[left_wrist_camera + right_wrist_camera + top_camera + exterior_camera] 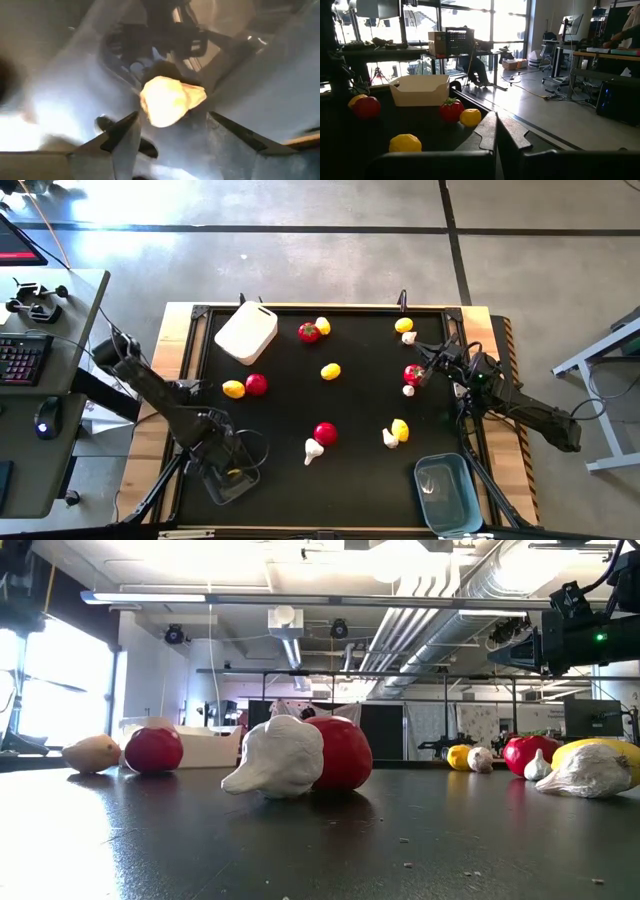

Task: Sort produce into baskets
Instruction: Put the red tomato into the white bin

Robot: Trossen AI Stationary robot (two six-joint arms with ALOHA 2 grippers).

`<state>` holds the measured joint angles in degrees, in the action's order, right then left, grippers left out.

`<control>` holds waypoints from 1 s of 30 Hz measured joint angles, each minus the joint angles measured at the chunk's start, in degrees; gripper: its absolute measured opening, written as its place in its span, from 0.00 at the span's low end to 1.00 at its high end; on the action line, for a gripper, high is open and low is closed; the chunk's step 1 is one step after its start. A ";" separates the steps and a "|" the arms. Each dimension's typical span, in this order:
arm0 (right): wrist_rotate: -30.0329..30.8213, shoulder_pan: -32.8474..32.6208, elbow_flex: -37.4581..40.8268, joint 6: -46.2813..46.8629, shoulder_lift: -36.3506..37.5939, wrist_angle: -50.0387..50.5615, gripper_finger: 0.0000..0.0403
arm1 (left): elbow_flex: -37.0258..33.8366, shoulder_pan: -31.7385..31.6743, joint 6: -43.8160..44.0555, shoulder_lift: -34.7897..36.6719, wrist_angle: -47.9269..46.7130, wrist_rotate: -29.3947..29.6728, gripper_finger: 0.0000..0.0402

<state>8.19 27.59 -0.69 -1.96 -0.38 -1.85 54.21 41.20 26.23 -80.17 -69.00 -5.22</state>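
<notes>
My left gripper point(228, 470) hangs open, pointing down, over the clear greyish basket point(222, 492) at the table's near left corner. A garlic bulb point(170, 100) lies in that basket below the gripper's spread fingers, apart from them. The white basket point(246, 332) stands at the far left and the light blue basket point(447, 492) at the near right. Tomatoes point(325, 433), lemons point(330, 371) and garlic bulbs point(313, 450) lie scattered on the black mat. My right gripper point(425, 375) waits shut and level at the right edge, near a tomato point(413, 374).
The low view shows a garlic bulb point(275, 758) leaning against a tomato point(340, 752) in mid-table. Free mat lies between the scattered pieces. A desk with a keyboard point(22, 358) stands left of the table. A person's arm point(626, 32) shows far off in the room.
</notes>
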 joint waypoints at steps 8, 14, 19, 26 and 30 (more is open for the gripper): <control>0.00 0.02 0.00 0.02 0.00 0.00 0.00 | 3.50 -5.99 4.96 7.89 3.96 6.24 0.19; 0.02 0.02 0.01 0.02 0.00 0.00 0.00 | -2.98 -17.35 -5.44 13.95 22.31 7.60 0.02; 0.00 0.01 0.01 0.01 0.00 0.00 0.00 | -10.73 -26.70 -17.90 14.66 43.53 7.17 0.02; 0.00 0.00 0.01 0.01 0.00 0.00 0.00 | -20.68 -37.44 -24.69 11.07 77.56 -0.10 0.00; 0.02 0.01 0.00 0.01 0.02 0.00 0.00 | -24.70 -40.54 -23.90 7.41 95.12 -0.50 0.00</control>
<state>8.21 27.60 -0.68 -1.95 -0.36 -1.85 29.51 0.66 2.33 -72.76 26.11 -5.72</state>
